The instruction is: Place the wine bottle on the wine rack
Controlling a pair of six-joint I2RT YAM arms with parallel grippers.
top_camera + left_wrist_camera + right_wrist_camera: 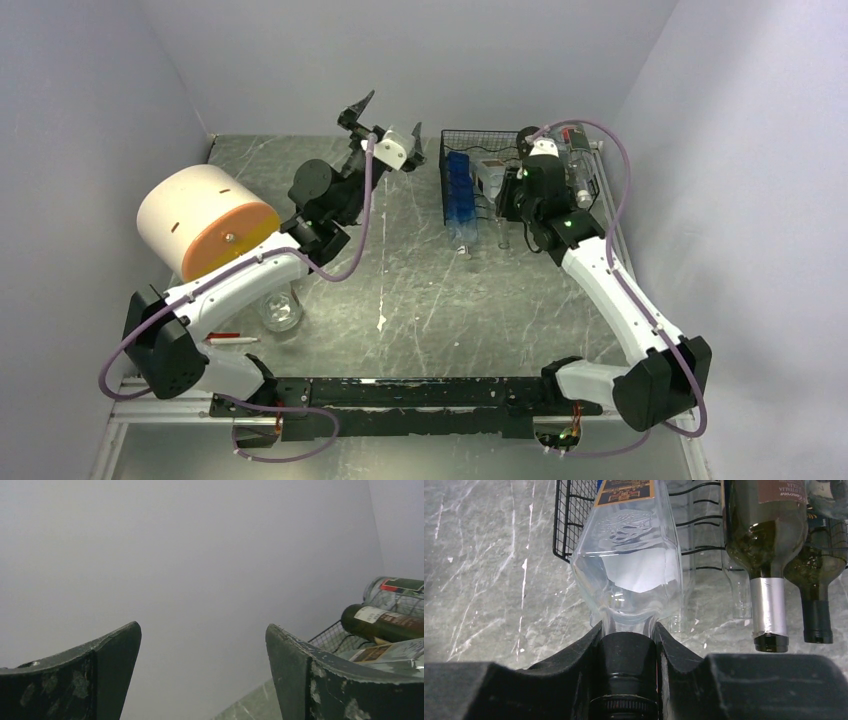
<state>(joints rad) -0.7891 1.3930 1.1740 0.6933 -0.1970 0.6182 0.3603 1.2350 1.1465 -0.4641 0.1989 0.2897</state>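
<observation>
Right gripper (626, 630) clenched on wine bottle (626, 565) neck, body partly in wine rack (569, 530). Left gripper (202, 630) released. Risk: neck-only hold lets body swing into dark bottle (764, 540).

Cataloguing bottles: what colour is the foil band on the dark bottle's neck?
Silver foil band; right wrist view best.

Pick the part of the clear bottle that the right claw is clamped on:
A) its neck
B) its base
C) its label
A: in the right wrist view the right claw closes from both sides on the dark-capped neck of the clear bottle, with the label and base far beyond its fingers.
</observation>
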